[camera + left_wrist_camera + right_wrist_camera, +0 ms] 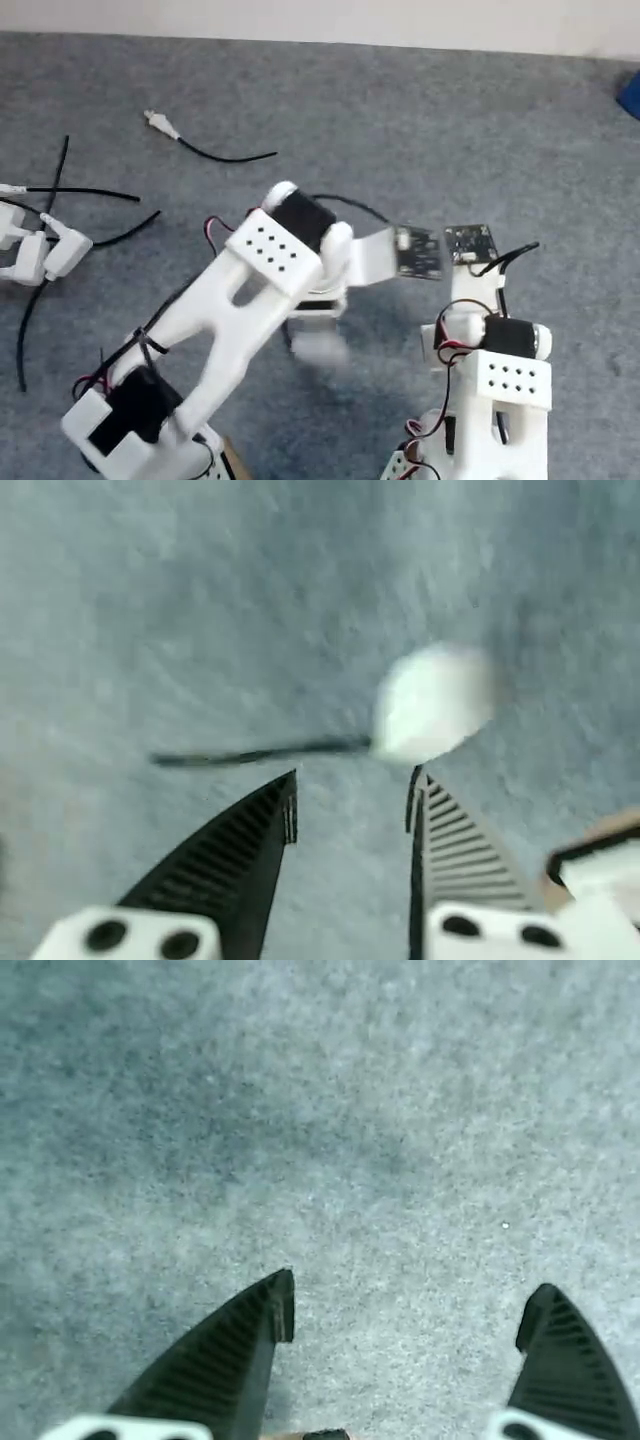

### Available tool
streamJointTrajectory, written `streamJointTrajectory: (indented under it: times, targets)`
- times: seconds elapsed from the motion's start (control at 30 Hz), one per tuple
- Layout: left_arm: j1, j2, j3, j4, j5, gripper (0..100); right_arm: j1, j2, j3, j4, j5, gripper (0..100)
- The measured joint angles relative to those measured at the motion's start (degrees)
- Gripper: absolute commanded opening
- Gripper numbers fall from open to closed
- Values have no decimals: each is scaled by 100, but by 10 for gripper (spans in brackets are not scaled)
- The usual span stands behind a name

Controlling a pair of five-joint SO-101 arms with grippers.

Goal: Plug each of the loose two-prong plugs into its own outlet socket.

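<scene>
Grey felt-covered desk [420, 120] seen from above, two white arms side by side. Left hand [352, 780] released, fingers spread, grasping nothing, well above the felt. White outlet socket [435, 705], blurred, just beyond the fingertips, offset toward one finger rather than centred in the gap, and touching neither. Black cord [260, 752] trailing from the socket crosswise past both fingertips. Long axis therefore judged roughly across the gap, not in line with it, probably calling for a wrist turn and a small sideways shift before closing. Right hand [414, 1290] also released, fingers wide apart over bare felt, nothing between them; judged the farther of the two from this socket. Loose plug [155, 122] with a short black cord, well apart, toward the far edge of the desk. What look like white outlet sockets [45, 255] clustered at the left edge among crossing black cords, well apart from the left hand. Open felt between hand and sockets, giving room for a carry. Tangle of cords beside the sockets a likely snag.
</scene>
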State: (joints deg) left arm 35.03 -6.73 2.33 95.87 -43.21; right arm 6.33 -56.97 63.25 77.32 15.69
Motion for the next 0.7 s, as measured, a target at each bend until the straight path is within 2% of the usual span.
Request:
streamJointTrajectory:
  times: [0.13,0.23,0.37,0.5,0.6,0.7]
  targets:
    - [220,26,-686,-26,299,186,633,0,0,0,0,343]
    - [123,273,-730,-202,756,182,677,0,0,0,0,343]
    - [-167,774,-352,-237,941,182,747,0,0,0,229,343]
    - [-299,1108,97,-185,888,182,835,-18,0,0,352,343]
    - [-237,1125,255,-158,492,182,897,-18,0,0,352,343]
    - [-220,1125,316,-519,440,185,905,-18,0,0,352,343]
